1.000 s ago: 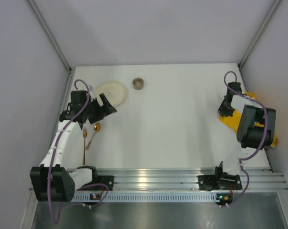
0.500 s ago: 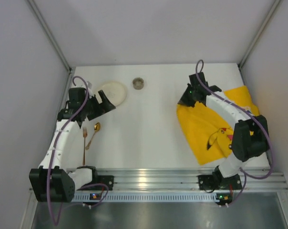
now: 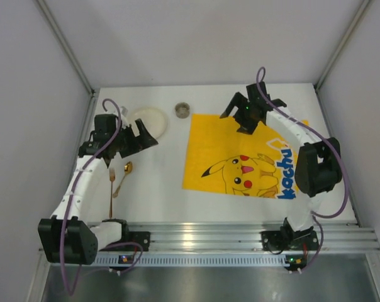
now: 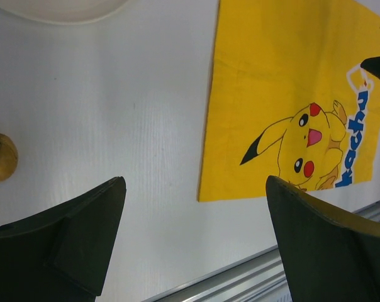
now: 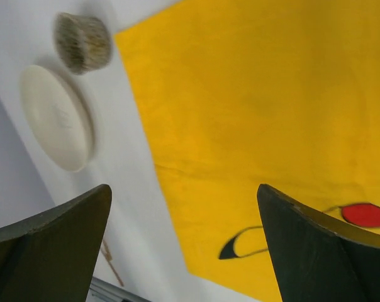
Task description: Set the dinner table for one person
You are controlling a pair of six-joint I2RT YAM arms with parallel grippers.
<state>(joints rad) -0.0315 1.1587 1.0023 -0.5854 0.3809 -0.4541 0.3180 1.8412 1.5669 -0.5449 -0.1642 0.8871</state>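
The yellow cartoon-printed mat [image 3: 240, 157] lies spread flat on the white dinner table [image 3: 158, 163], right of centre. My right gripper [image 3: 250, 108] hovers open over the mat's far edge, with nothing between its jaws; the right wrist view shows the mat [image 5: 272, 107] below the open right gripper [image 5: 184, 189]. Beside the cream plate [image 3: 147, 119] at the far left, my left gripper [image 3: 146, 135] is open and empty. Through the left wrist camera, the left gripper [image 4: 195, 189] stands over bare tabletop, with the mat [image 4: 284, 75] ahead.
A small speckled cup [image 3: 182, 110] stands at the back, near the mat's far left corner. A gold spoon [image 3: 122, 175] and fork [image 3: 111, 189] lie at the left under the left arm. The aluminium rail [image 3: 196, 236] runs along the near edge. Grey walls enclose the table.
The right arm swept left from the far right, pulling the bunched mat out flat across the table. Its jaws then opened and let the mat go. The left arm barely moved.
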